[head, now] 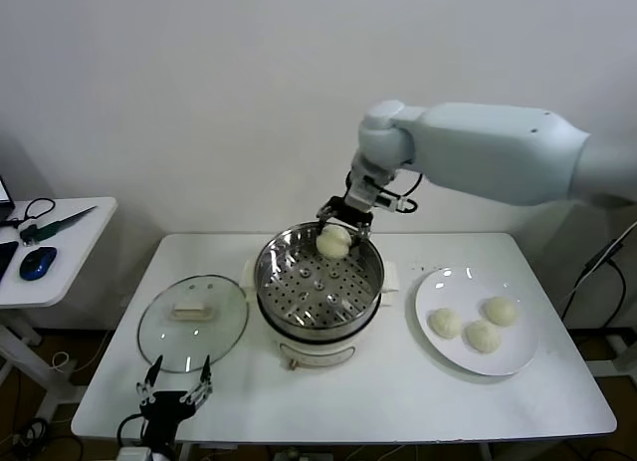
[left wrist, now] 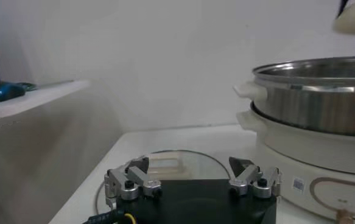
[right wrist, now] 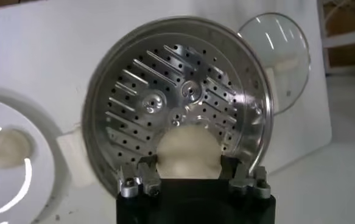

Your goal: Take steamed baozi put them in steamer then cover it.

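A small round cream-white bun [head: 333,241] is clamped in the right gripper [head: 340,228] above the shiny round stainless-steel steamer's [head: 370,282] far side — released there, it would land on the tray. The left gripper [head: 175,386] is parked, jaws spread, near the clear glass cover [head: 227,320].

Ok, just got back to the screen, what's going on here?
The right gripper is holding one bun over the far side of the steamer, whose tray has no buns on it yet. Three more buns wait on the white plate to the right. The glass lid lies flat on the table, left of the steamer. The left gripper hangs open near the table's front edge, by the lid.
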Tool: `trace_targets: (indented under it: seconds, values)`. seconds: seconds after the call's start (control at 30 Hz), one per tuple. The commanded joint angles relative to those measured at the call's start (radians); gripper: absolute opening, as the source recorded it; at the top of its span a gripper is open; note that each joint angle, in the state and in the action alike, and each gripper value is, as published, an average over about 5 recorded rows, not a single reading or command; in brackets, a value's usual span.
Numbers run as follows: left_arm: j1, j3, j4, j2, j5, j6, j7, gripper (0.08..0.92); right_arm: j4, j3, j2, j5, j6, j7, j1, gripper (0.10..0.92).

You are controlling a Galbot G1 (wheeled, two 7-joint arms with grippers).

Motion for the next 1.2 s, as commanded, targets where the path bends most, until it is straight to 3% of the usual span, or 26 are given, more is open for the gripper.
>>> trace_targets:
  seconds: [0.03,0.33,0.53,0.7,0.9,1.03,1.2]
  values:
    - [0.001,0.001,-0.001,-0.001,0.004,0.0,0.0,0.823,-0.214,0.032,0.112,-0.151,0.105,0.047,-0.145,0.704]
    - [-0.015,-0.004,0.023,-0.001,0.003,-0.002,-0.015,0.823,-0.442,0.056,0.193,-0.164,0.171,0.049,-0.236,0.704]
    - [-0.025,-0.009,0.031,0.001,-0.001,-0.001,-0.016,0.823,-0.516,0.061,0.234,-0.153,0.19,0.051,-0.265,0.711]
    - [-0.029,-0.013,0.034,0.003,-0.004,-0.001,-0.018,0.823,-0.525,0.051,0.249,-0.099,0.201,0.059,-0.264,0.797]
    - [-0.024,-0.015,0.026,0.003,-0.004,0.0,-0.018,0.823,-0.363,-0.028,0.182,0.117,0.165,0.003,-0.091,0.822]
    - [-0.02,-0.013,0.016,0.0,-0.002,0.002,-0.017,0.823,-0.188,-0.196,0.09,0.419,0.076,-0.094,0.129,0.823]
    - [-0.017,-0.008,0.008,-0.004,0.001,0.002,-0.017,0.823,0.105,-0.425,-0.187,0.725,-0.277,-0.16,0.346,0.823]
